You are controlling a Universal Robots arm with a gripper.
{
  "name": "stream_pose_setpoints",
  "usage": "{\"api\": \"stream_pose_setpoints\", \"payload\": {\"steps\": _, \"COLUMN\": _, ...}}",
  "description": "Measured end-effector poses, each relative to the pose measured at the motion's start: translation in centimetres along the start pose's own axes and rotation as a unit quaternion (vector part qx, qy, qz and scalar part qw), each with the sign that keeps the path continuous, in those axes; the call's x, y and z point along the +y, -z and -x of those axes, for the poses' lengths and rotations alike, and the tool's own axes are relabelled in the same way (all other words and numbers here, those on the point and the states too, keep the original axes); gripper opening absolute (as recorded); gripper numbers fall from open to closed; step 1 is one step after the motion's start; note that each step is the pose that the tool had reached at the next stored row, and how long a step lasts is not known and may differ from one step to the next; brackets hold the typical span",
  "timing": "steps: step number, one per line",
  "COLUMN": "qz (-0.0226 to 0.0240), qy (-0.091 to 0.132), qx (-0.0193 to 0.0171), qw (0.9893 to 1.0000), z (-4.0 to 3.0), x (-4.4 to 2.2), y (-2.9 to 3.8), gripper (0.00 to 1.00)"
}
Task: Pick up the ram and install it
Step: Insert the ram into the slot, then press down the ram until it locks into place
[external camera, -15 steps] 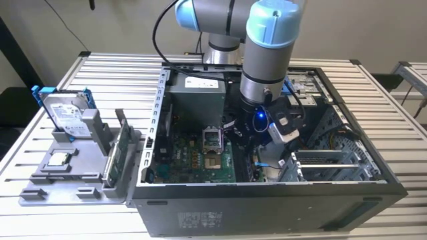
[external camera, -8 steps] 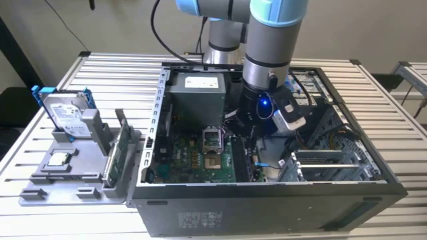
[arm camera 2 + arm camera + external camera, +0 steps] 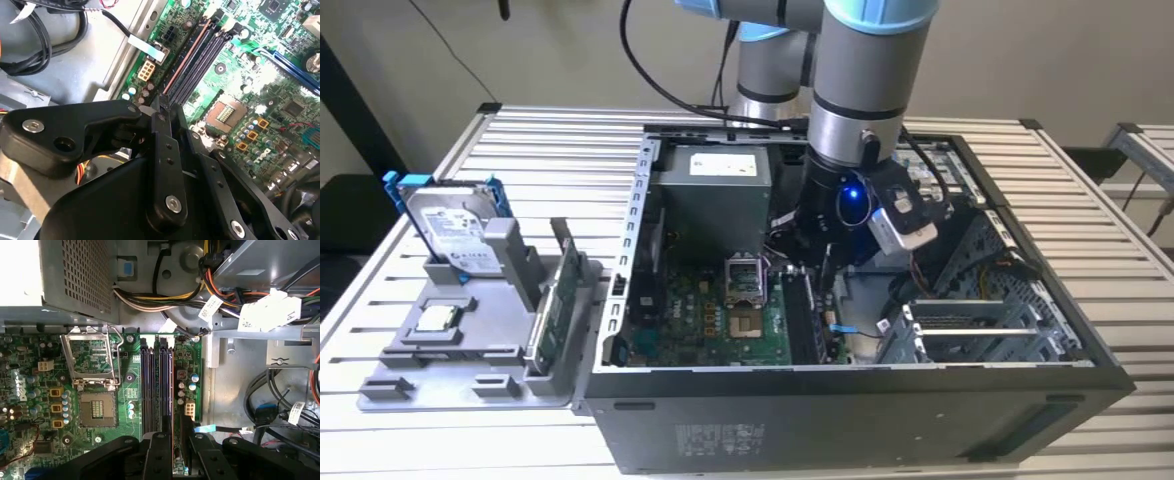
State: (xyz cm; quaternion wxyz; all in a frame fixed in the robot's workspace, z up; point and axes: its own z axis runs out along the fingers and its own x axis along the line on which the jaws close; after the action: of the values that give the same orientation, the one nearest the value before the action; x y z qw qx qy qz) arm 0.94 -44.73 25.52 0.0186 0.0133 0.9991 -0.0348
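Note:
The ram stands on edge in a memory slot of the motherboard inside the open computer case. In both wrist views it shows as a thin reddish-brown edge running along the outermost dark slot, next to the board's rim. My gripper reaches down into the case over one end of the stick. Its black fingers straddle that end, and the jaws are still partly open, not yet gripping the ram.
The CPU socket lies beside the slots. The power supply and bundled cables crowd the case's far end, and a drive cage is on the exterior view's right. Outside, a grey fixture holds a hard drive and a green card.

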Motion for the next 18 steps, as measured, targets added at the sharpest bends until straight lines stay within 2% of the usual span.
{"api": "stream_pose_setpoints", "payload": {"steps": 1, "qz": 0.0, "qy": 0.0, "qx": 0.0, "qw": 1.0, "z": 0.0, "x": 0.0, "y": 0.0, "gripper": 0.22}}
{"api": "stream_pose_setpoints", "payload": {"steps": 2, "qz": 0.0, "qy": 0.0, "qx": 0.0, "qw": 1.0, "z": 0.0, "x": 0.0, "y": 0.01, "gripper": 0.13}}
{"api": "stream_pose_setpoints", "payload": {"steps": 4, "qz": 0.0, "qy": 0.0, "qx": 0.0, "qw": 1.0, "z": 0.0, "x": 0.0, "y": 0.02, "gripper": 0.11}}
{"api": "stream_pose_setpoints", "payload": {"steps": 18, "qz": 0.0, "qy": 0.0, "qx": 0.0, "qw": 1.0, "z": 0.0, "x": -0.01, "y": 0.12, "gripper": 0.11}}
